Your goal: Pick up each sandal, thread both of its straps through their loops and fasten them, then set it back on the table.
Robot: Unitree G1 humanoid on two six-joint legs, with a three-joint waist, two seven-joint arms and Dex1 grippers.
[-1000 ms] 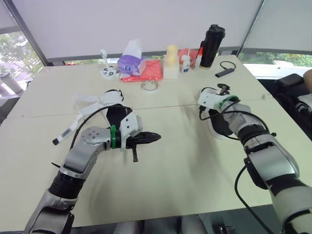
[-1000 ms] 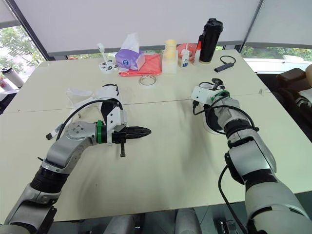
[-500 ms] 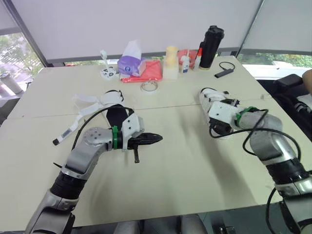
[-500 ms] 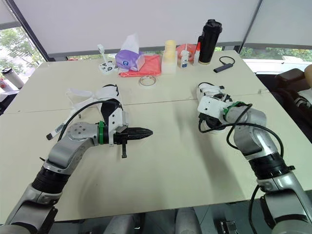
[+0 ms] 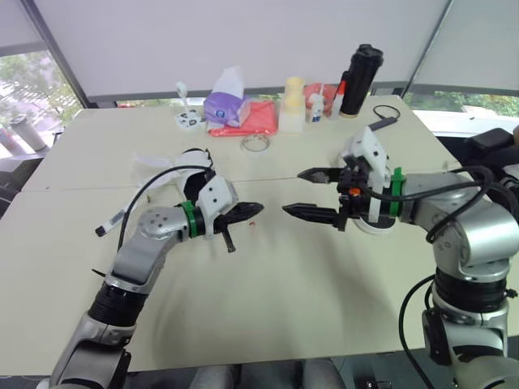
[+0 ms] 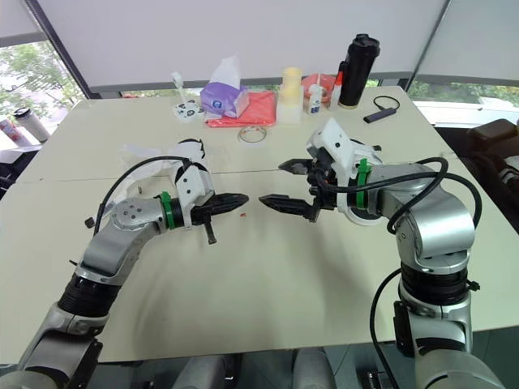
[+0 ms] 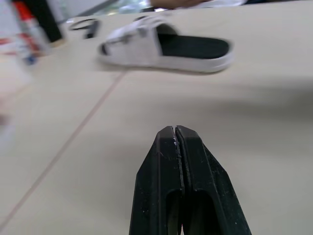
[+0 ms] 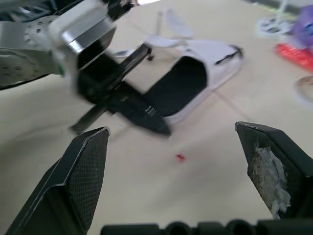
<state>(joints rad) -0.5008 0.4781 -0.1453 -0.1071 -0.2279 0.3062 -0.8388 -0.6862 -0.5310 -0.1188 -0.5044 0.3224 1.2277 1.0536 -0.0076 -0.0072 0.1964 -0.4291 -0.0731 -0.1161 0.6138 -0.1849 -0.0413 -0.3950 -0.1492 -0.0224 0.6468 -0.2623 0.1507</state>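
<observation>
- White sandal (image 8: 195, 78) lies unheld at 10 o'clock of the left claw (image 5: 256, 209), whose fingers are pressed together.
- Right claw (image 5: 293, 191), spread, faces that tip nearby; advancing either could make them collide.

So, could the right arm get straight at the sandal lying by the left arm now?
Probably not directly: the left pincer, shut, lies across the path between the open right pincer and that sandal.

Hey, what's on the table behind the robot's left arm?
A white sandal with a black footbed, its loose straps spread on the table. The left arm and its black cable cover the sandal's near end, so whether any strap is threaded can't be seen.
</observation>
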